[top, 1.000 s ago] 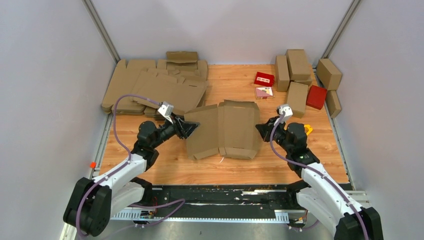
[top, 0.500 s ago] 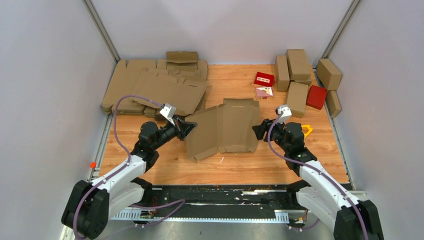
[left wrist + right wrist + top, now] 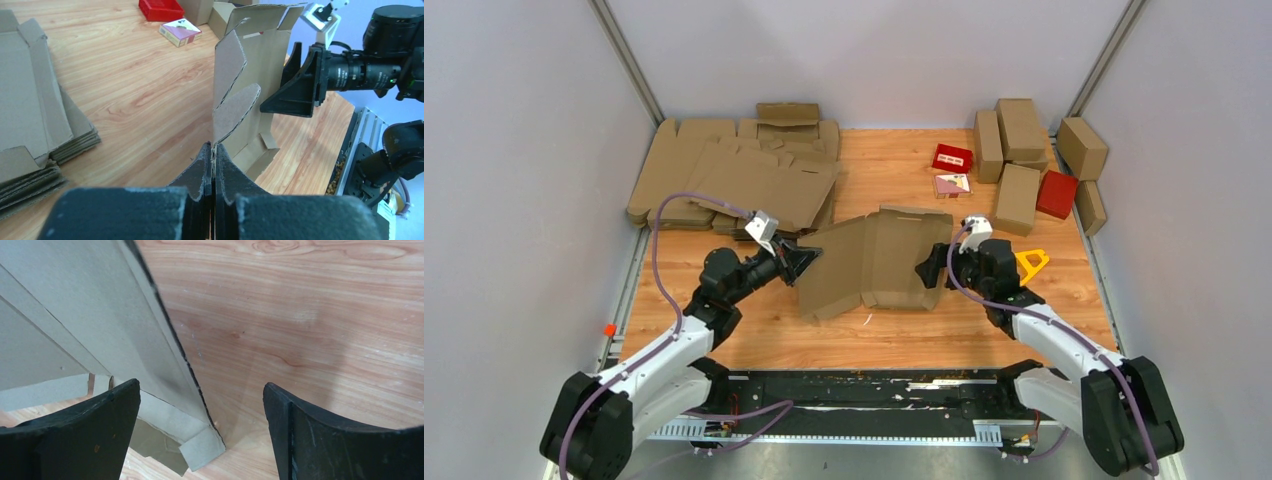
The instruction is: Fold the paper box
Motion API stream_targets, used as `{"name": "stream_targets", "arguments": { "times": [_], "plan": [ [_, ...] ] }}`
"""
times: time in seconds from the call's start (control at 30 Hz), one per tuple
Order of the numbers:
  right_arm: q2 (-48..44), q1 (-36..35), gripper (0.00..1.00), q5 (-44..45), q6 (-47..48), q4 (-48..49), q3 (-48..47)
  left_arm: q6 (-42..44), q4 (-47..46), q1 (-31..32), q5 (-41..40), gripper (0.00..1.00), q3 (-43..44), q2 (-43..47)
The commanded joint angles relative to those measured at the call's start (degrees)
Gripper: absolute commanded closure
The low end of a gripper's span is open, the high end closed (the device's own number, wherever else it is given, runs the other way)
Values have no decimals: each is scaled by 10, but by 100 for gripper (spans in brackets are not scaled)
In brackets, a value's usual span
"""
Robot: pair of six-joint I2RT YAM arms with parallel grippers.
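paper box: plain brown cardboard, no print, darker line along the die-cut edges. flat blanks and finished boxes: same plain brown. table: orange-tan wood grain. plain red box; second red box carries white label marks. small carton: pink and white print. left gripper and right gripper: matte black. arm links white, joints black. cables purple. yellow piece. walls pale grey.

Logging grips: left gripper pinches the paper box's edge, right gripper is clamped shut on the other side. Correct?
No: the right gripper is open, the paper box edge unclamped between its jaws, as the right wrist view shows. The left gripper does pinch it.
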State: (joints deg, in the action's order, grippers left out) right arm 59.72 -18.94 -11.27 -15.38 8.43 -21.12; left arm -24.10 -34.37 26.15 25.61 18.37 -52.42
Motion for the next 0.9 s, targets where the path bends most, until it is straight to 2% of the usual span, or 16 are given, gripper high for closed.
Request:
{"name": "stream_targets", "arguments": {
  "times": [0.0, 0.27, 0.4, 0.53, 0.8, 0.87],
  "plan": [
    [3, -11, 8, -40, -15, 13, 1, 5, -9, 10, -15, 100, -5, 31],
    [20, -112, 2, 52, 12, -15, -9, 22, -10, 13, -71, 100, -48, 100],
    [68, -140, 8, 65, 22, -9, -27, 34, -7, 13, -77, 100, -58, 126],
    [111, -174, 10, 86, 34, -20, -50, 31, -10, 13, -71, 100, -57, 117],
    [138, -215, 10, 112, 49, -24, -70, -4, -57, 14, -34, 100, -55, 75],
    [147, -223, 11, 147, 50, -33, -80, -10, -63, 13, -24, 100, -51, 64]
  ]
}}
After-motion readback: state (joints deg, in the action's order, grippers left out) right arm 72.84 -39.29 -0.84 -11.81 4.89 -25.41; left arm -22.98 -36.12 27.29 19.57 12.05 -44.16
